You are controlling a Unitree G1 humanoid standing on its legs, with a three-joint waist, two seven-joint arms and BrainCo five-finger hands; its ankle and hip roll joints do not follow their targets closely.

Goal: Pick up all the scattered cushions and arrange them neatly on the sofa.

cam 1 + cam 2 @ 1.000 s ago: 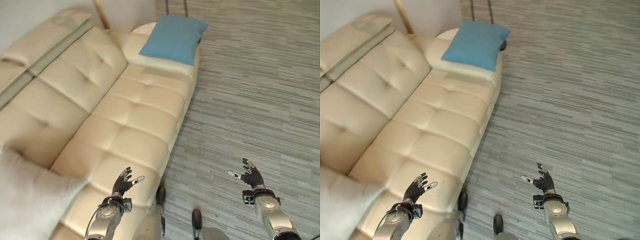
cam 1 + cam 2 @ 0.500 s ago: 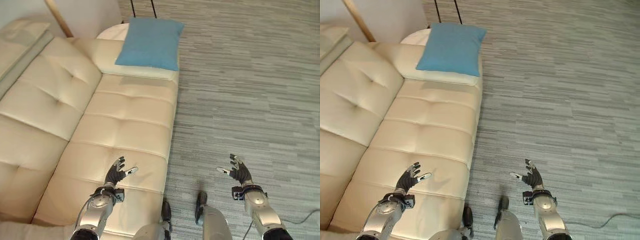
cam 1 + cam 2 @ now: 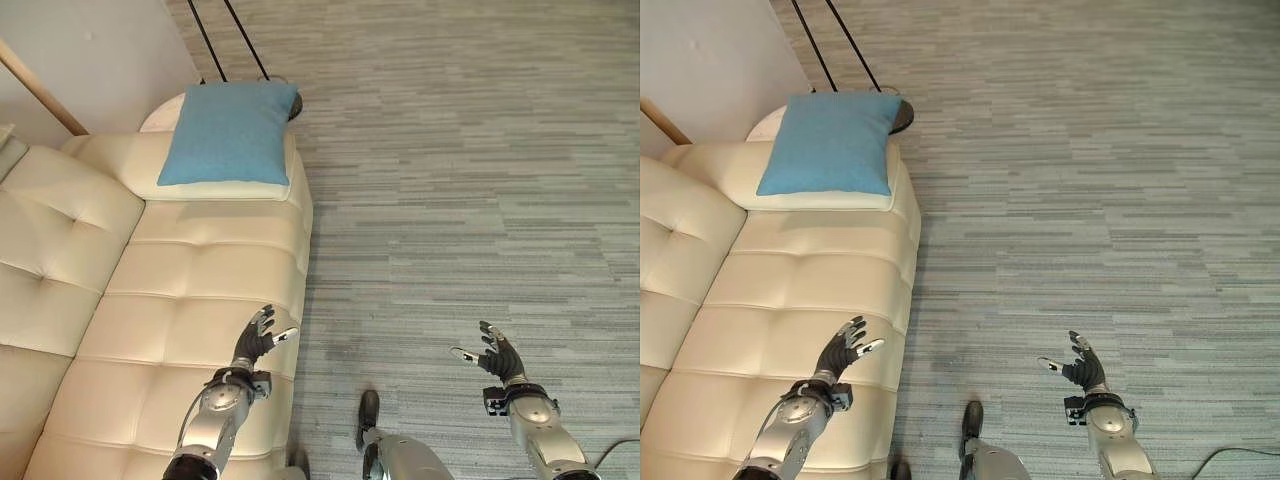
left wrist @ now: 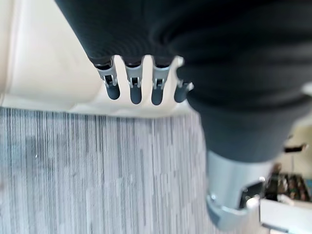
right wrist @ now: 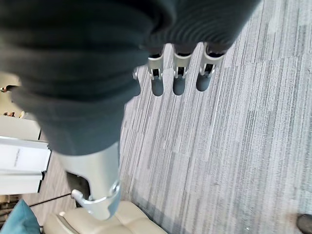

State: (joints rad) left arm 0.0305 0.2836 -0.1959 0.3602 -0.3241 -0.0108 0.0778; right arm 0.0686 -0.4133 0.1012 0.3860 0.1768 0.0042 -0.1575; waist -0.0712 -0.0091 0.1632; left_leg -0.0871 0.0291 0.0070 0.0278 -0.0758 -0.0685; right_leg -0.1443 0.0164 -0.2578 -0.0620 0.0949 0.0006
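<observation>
Sofa (image 3: 190,300): cream leather-like upholstery, smooth, soft sheen, tufted seams. Cushion (image 3: 228,134) at far end: blue woven cloth, matt. Floor (image 3: 470,200): grey striped carpet-like surface, matt, fine ribbed texture. Left hand (image 3: 256,342) and right hand (image 3: 494,356): silver metallic fingers, dark matt tips.

Even, bright daylight over the cream sofa (image 3: 180,300) and grey striped floor (image 3: 470,200) — shadows soft, only a faint dark patch on the floor near the left hand (image 3: 255,343). Wrist views — dark ribbed cover (image 4: 204,58) close and blurred.
</observation>
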